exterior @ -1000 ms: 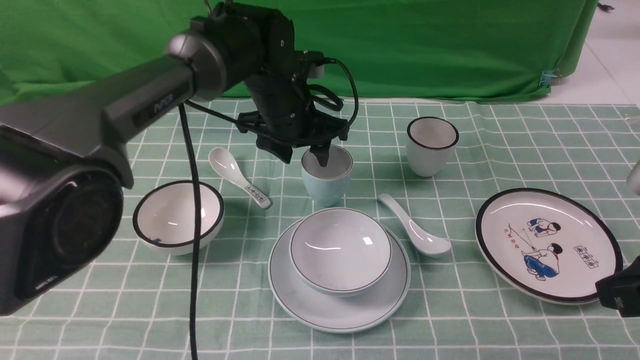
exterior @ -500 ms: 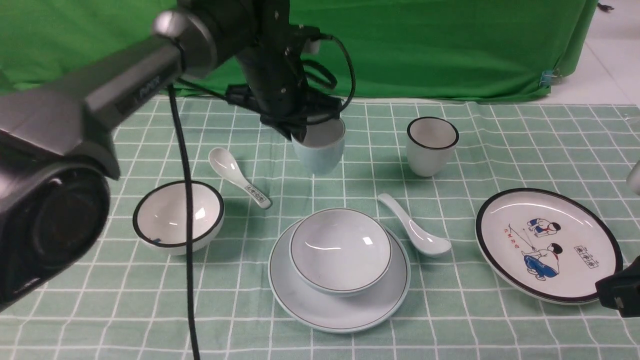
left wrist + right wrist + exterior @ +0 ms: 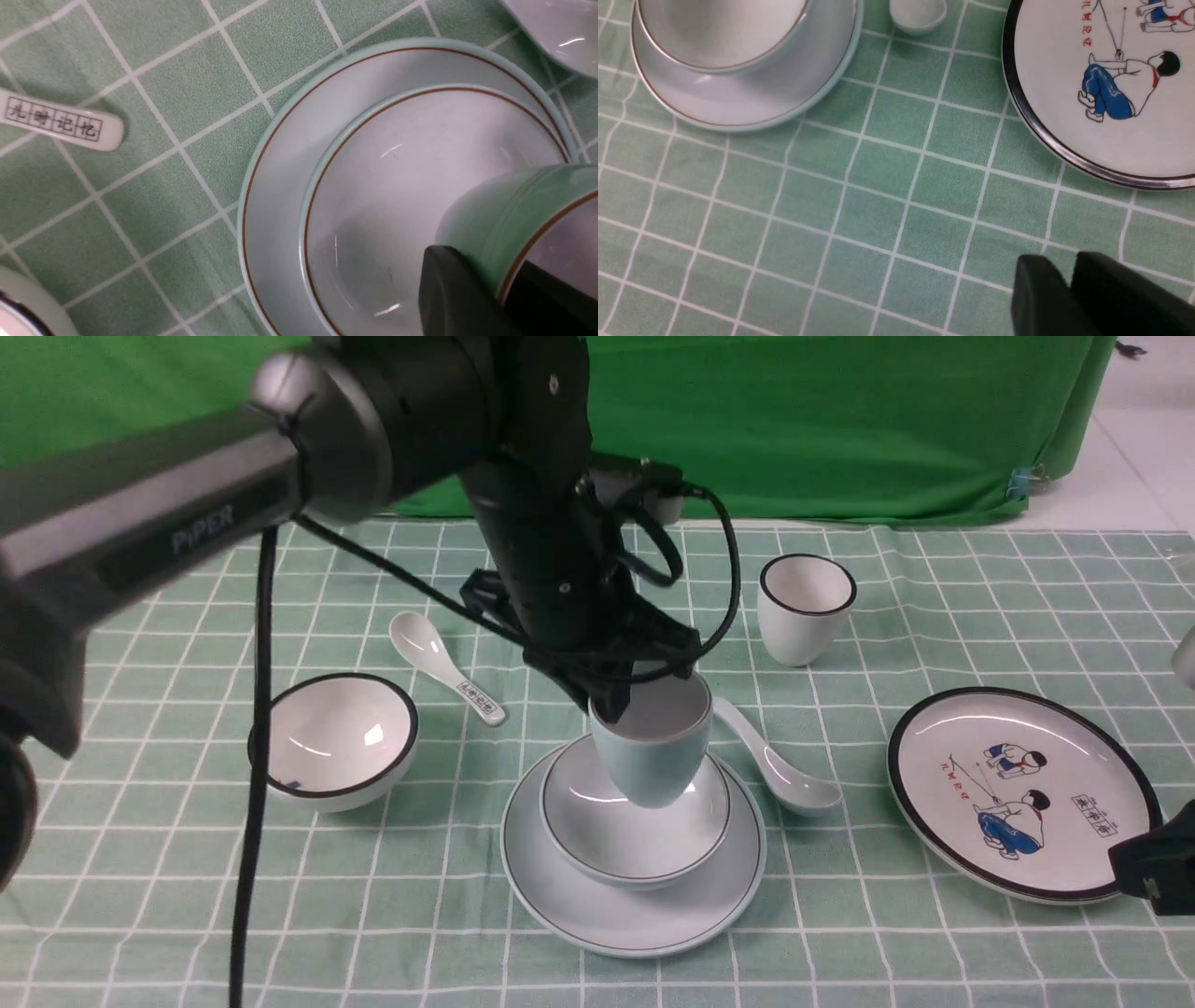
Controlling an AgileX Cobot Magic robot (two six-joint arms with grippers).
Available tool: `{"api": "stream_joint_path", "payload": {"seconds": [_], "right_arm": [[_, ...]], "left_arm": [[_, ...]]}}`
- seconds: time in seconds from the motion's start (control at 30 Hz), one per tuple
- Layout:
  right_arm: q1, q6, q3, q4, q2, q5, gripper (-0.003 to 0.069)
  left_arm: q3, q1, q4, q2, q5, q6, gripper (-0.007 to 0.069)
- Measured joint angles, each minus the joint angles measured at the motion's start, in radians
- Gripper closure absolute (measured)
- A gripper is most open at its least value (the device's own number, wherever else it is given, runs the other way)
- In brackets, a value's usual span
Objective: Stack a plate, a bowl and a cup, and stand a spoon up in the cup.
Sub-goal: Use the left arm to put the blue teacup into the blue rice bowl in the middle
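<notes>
The pale blue-green plate [image 3: 560, 905] lies at the front middle with the shallow bowl [image 3: 597, 831] sitting in it. My left gripper [image 3: 611, 707] is shut on the rim of the pale blue-green cup [image 3: 651, 761], one finger inside and one outside, and holds it upright just above the bowl. In the left wrist view the cup [image 3: 504, 219] hangs over the bowl [image 3: 397, 186] and plate [image 3: 280, 186]. The plain spoon [image 3: 775, 767] lies on the cloth right of the bowl. My right gripper [image 3: 1069, 275] is part open and empty, held above the table at the front right [image 3: 1153, 877].
A white black-rimmed bowl [image 3: 331, 742] sits at the left, with a printed spoon [image 3: 448, 672] behind it. A white black-rimmed cup [image 3: 806, 607] stands at the back right. The cartoon plate [image 3: 1022, 793] lies right, close to my right gripper.
My left gripper closed on the cup's rim, lifted it off the cloth behind the bowl and carried it forward over the bowl. The right arm stayed put.
</notes>
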Motion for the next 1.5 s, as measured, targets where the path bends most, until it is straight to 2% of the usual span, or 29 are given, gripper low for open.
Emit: {"api": "stream_joint_path", "payload": {"seconds": [0.27,0.57,0.73,0.87,0.93,1.0,1.03,1.13,1.23,1.27,1.3,1.33,1.37,1.43,1.5], "right_arm": [[0.000,0.000,0.000,0.000,0.000,-0.001,0.0506],[0.000,0.000,0.000,-0.001,0.001,-0.029,0.0498],[0.000,0.000,0.000,-0.001,0.001,-0.035,0.0493],[0.000,0.002,0.000,-0.001,0.001,-0.046,0.0489],[0.000,0.010,-0.002,-0.001,0.003,-0.059,0.0487],[0.000,0.011,-0.009,-0.001,0.008,-0.059,0.0487],[0.000,0.011,-0.029,-0.001,0.027,-0.051,0.0484],[0.000,0.007,-0.128,0.000,0.108,0.007,0.0480],[0.010,-0.012,-0.248,0.003,0.231,0.054,0.0471],[0.017,-0.020,-0.284,0.003,0.260,0.059,0.0467],[0.030,-0.033,-0.327,0.001,0.309,0.064,0.0459],[0.033,-0.037,-0.335,0.001,0.319,0.065,0.0458],[0.063,-0.061,-0.402,-0.001,0.401,0.067,0.0441],[0.111,-0.080,-0.496,-0.018,0.532,0.068,0.0412],[0.129,-0.086,-0.542,-0.032,0.600,0.068,0.0394]], "left_arm": [[0.104,0.000,0.015,0.000,-0.141,0.000,0.0588],[0.109,0.001,-0.003,0.035,-0.138,0.022,0.0582],[0.109,0.001,-0.003,0.051,-0.127,0.023,0.0542],[0.109,0.001,-0.004,0.050,-0.127,0.023,0.0448],[0.108,0.001,0.003,0.034,-0.126,0.022,0.0348],[0.101,0.001,0.004,0.023,-0.123,0.021,0.0307],[0.087,0.001,0.005,0.008,-0.115,0.020,0.0244],[0.048,0.001,0.023,-0.044,-0.080,0.000,0.0172],[0.039,0.001,0.051,-0.116,-0.035,-0.018,0.0214],[0.039,0.001,0.061,-0.139,-0.008,-0.023,0.0263],[0.046,0.001,0.077,-0.175,0.021,-0.027,0.0344],[0.048,0.001,0.077,-0.182,0.025,-0.028,0.0344],[0.075,0.001,0.092,-0.232,0.038,-0.033,0.0456],[0.152,0.001,0.111,-0.323,0.029,-0.059,0.0573],[0.218,0.001,0.112,-0.386,0.010,-0.073,0.0596]]}}
